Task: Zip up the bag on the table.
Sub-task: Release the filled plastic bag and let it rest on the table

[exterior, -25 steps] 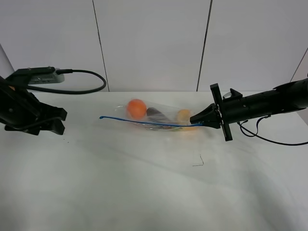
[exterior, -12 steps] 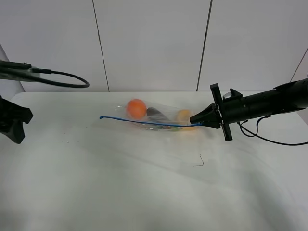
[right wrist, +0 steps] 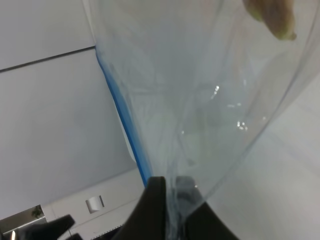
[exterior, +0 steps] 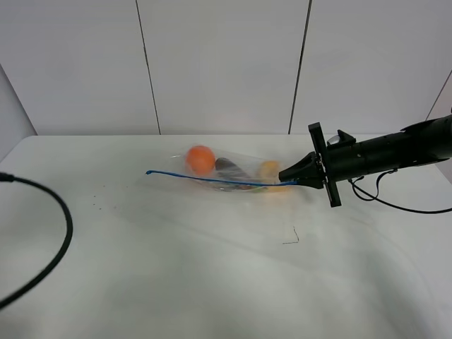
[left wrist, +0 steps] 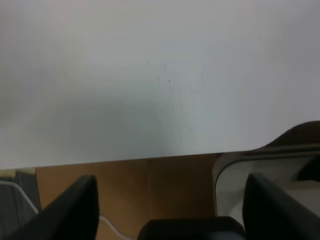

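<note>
Exterior high — right claw (exterior: 285, 176) apparently pinches the bag (exterior: 227, 174).

Pale grey wall panels (exterior: 219, 63) fill the exterior view from ten to two o'clock, split by thin dark seams (exterior: 147, 67) — two upright, one slanting at two o'clock. Below spreads the white table (exterior: 176, 282); past its edge, the left wrist view shows orange-brown floor (left wrist: 150, 185).
</note>
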### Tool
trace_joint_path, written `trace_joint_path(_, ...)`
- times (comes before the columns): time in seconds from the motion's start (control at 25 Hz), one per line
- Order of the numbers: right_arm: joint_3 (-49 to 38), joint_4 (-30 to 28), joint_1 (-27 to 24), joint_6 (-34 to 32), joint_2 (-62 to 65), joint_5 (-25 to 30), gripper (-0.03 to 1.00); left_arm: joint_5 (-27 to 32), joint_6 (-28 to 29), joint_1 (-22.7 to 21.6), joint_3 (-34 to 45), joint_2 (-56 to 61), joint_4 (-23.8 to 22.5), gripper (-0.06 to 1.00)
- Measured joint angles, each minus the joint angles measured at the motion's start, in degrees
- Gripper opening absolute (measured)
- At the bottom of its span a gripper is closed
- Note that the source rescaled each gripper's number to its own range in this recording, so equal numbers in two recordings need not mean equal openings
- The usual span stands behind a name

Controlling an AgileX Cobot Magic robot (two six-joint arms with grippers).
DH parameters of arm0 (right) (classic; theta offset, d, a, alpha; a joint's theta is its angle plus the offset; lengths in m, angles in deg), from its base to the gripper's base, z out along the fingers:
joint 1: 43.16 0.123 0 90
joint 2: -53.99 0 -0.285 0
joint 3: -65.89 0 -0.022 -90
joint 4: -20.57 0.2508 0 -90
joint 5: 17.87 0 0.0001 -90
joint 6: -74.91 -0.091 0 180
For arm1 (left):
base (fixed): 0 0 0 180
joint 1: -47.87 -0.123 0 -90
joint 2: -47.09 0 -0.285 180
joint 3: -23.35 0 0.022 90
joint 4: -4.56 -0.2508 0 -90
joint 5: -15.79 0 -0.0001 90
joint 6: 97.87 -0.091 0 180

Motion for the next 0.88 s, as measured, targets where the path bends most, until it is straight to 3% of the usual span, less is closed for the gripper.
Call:
trace_joint_path(0.16, 0.0, 0.0, 0.0, 0.0, 0.0, 0.0, 0.0, -2.3, -0.5, 0.0, 6.35, 6.97, 0.14, 0.94)
trace_joint_path(0.44, 0.0, 0.0, 0.0, 0.17, 0.0, 0.0, 0.0, -3.43, -2.09, 0.0, 6.59, 11.01, 2.87, 0.94)
trace_joint_path(0.88, 0.0, 0.0, 0.0, 0.35, 0.0, 0.0, 0.0, -3.45, -2.69, 0.0, 6.59, 11.01, 2.74, 0.94)
